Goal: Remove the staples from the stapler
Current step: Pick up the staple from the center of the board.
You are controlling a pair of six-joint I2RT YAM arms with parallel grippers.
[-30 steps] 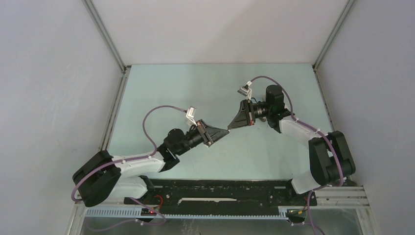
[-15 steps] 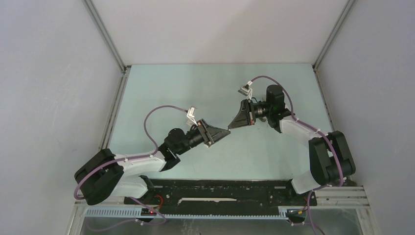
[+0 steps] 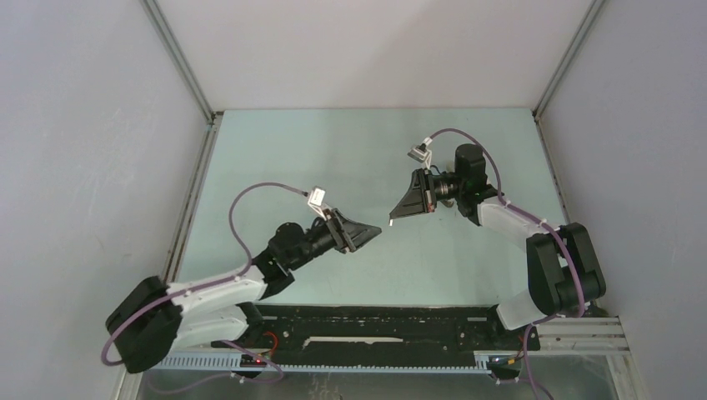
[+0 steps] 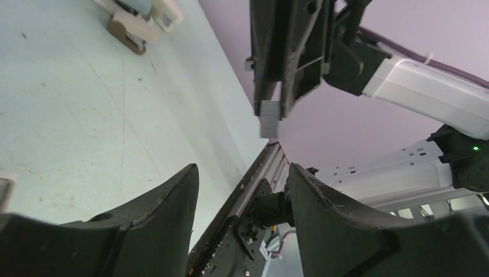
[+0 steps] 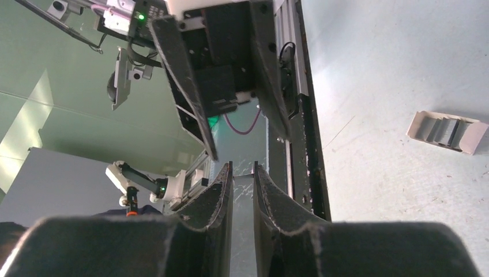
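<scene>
**Top view:** left gripper [image 3: 369, 230] and right gripper [image 3: 395, 217], one each. Tips face each other above the bench [image 3: 333, 150], near but apart; judged a handover pose.

**Left wrist:** left fingers spread and empty. Right fingers pinch one grey strip, probably the staples [image 4: 269, 118]. One stapler [image 4: 140, 4], cropped at the top edge, and one brown tool [image 4: 128, 30] lie together on the bench.

**Right wrist:** right fingers nearly together. One white box [image 5: 444, 131] lies on the bench.

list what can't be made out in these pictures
- stapler: left wrist view, cut off by the top edge; only part of it shows.
- small grey piece at the tips of the right hand: left wrist view, too small to identify.
- white box: right wrist view, grey strips inside too small to count.
- top view: only bits of the stapler show, and the box doesn't; what hides the box is unclear.
</scene>
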